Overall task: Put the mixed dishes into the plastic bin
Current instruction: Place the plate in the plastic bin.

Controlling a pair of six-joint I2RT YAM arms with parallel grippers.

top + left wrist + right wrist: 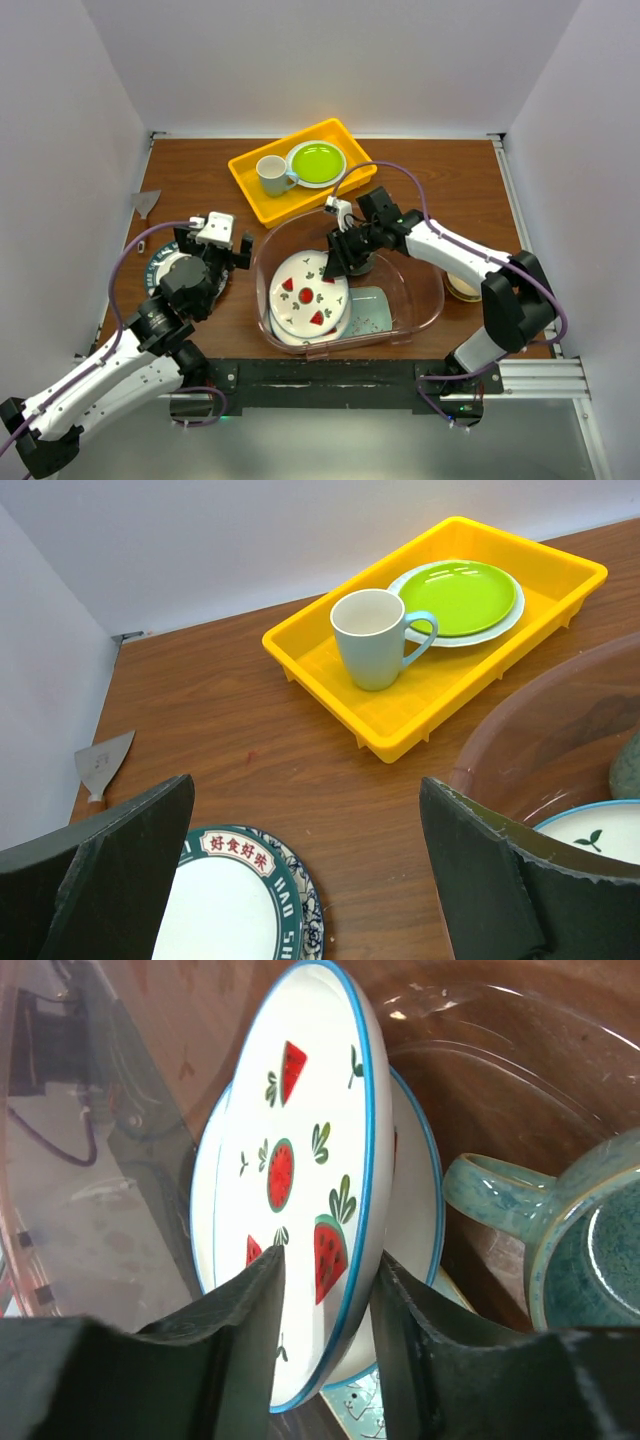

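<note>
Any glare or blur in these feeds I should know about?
Right wrist: bright glare streaks on the plastic bin wall, watermelon plate sharp, right fingers soft. Left wrist: left fingers blurred, yellow tray and light blue mug crisp. Top external: even light, no harsh shadows.

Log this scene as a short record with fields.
bin: transparent pinkish plastic tub
in bin: white watermelon-print plate, mint-green divided tray, dark teal ceramic mug
right end effector: straddling that plate's rim, grip unclear
left end effector: open, above teal-banded patterned plate on wooden table
</note>
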